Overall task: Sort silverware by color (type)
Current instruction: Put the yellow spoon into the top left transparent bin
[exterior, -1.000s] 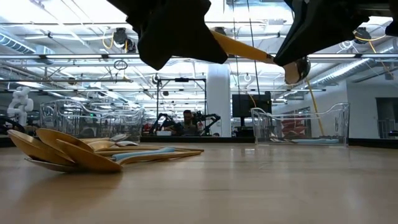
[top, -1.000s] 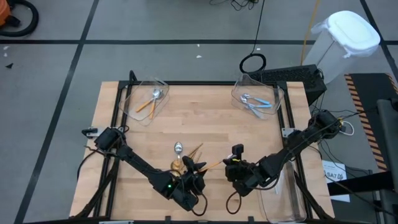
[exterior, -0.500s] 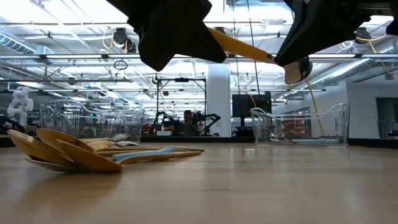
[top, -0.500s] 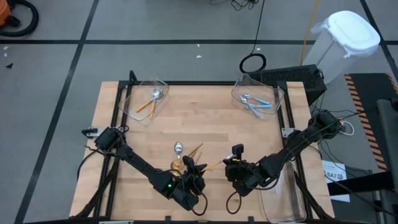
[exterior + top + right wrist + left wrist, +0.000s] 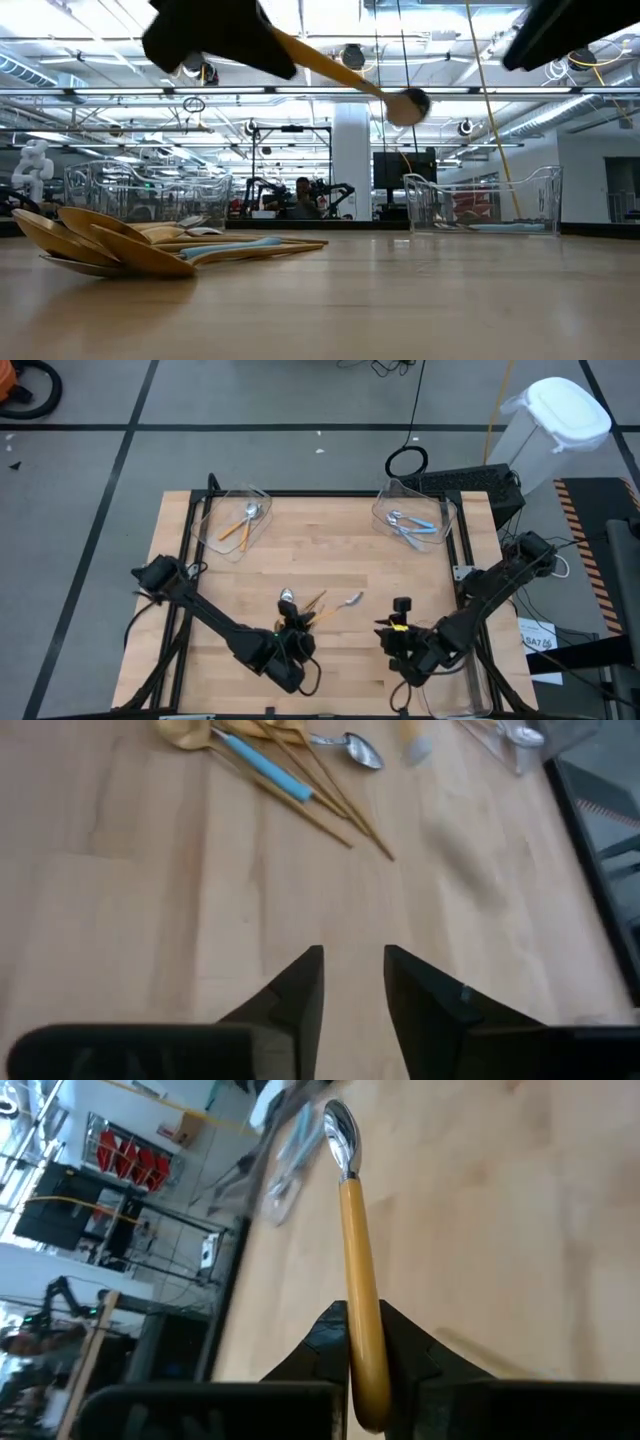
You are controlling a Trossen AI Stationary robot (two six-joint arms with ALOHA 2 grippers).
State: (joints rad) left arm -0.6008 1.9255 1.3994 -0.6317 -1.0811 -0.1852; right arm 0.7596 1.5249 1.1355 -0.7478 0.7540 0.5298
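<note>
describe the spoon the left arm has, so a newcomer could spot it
Look at the wooden table's near edge, where the left gripper hangs above the loose spoon pile. The orange-handled spoon sits clamped in its jaws, silver bowl pointing outward. It alone is lifted off the table.

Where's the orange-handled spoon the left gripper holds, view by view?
High: orange spoon sticks out right of the left gripper, bowl toward table centre.
Low: up top, slanting down to the right, bowl mid-frame.
Left wrist: centre, handle pinched between the fingers, bowl far end.
Right wrist: only a blurred tip at the top edge, likely it.
Shared landmark: the spoon pile.
</note>
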